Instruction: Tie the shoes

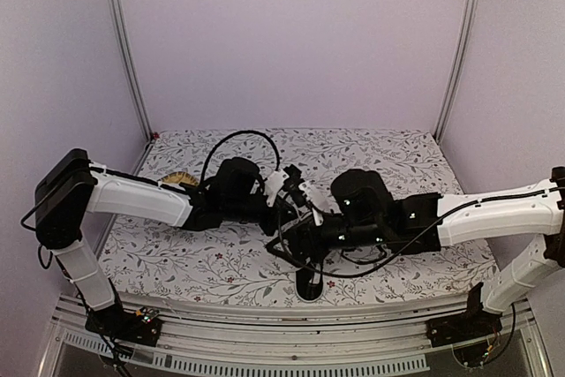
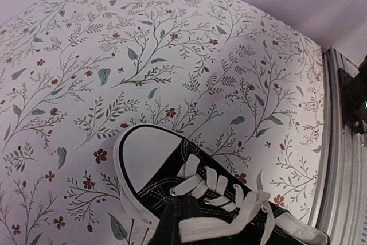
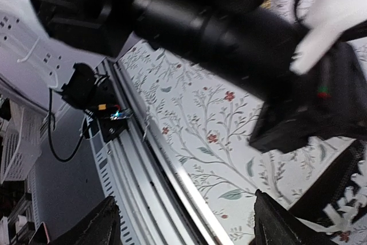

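The black sneaker point(image 2: 172, 176) with its white toe cap lies on the flowered cloth, toe pointing up-left in the left wrist view. In the top view it sits between the two arms point(image 1: 293, 193), mostly hidden. My left gripper point(image 2: 189, 228) is low over the shoe's laced part, its dark finger point(image 2: 172, 222) shut on a white lace end point(image 2: 229, 225). My right gripper point(image 3: 186, 230) is open and empty, fingers point(image 3: 92, 228) wide apart over the table. The shoe's side and a white lace point(image 3: 344, 210) show at the lower right of the right wrist view.
A yellow woven mat point(image 1: 181, 179) lies behind the left arm. The metal front rail point(image 3: 149, 164) and the left arm's base point(image 3: 94, 98) lie ahead of the right gripper. Black cables point(image 1: 238, 139) loop above both wrists. Lilac walls close the back and sides.
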`<state>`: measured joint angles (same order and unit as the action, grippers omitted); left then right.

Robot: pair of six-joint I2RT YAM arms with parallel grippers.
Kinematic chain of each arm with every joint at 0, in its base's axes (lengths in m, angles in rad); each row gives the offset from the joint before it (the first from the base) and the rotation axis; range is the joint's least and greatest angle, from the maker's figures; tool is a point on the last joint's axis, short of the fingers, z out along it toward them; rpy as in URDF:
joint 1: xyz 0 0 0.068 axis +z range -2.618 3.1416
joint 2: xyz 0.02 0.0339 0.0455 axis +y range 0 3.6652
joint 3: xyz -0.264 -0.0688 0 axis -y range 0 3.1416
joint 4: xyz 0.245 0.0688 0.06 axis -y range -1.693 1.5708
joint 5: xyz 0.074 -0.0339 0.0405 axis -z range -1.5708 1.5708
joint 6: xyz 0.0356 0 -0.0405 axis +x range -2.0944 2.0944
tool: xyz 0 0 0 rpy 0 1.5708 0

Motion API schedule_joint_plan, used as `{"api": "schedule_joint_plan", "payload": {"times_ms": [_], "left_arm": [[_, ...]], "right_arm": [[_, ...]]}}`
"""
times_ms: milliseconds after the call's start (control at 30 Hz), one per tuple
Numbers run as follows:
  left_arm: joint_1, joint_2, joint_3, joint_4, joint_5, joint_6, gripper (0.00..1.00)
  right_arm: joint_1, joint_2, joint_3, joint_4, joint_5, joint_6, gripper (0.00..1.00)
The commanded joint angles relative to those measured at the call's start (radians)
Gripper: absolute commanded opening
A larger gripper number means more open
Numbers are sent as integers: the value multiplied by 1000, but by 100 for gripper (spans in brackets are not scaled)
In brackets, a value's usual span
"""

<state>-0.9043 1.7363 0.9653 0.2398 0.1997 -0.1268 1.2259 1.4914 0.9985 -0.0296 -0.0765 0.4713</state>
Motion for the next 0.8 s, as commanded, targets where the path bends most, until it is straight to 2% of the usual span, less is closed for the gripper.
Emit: {"api": "schedule_joint_plan", "payload": {"times_ms": [0,133,200,367,567,667,767], "left_arm": [[15,16,29,-8,44,29,0],[14,35,47,-1,59,30,0],[14,49,58,-3,62,33,1],[16,71,86,-15,71,42,1],[17,83,104,-30,71,46,1],[17,85,106,-28,79,46,1],[17,77,101,-29,70,46,3]], "right_arm": [[-177,-109,-81,-43,33,29,77],[-312,-89,-136,14,-71,-32,65],[-347,-61,-129,38,-125,-66,62],[-353,21,-77,83,-271,-165,61],[-352,117,-19,116,-300,-178,57],[-353,166,12,107,-247,-166,46],[-352,183,19,103,-201,-149,13]]}}
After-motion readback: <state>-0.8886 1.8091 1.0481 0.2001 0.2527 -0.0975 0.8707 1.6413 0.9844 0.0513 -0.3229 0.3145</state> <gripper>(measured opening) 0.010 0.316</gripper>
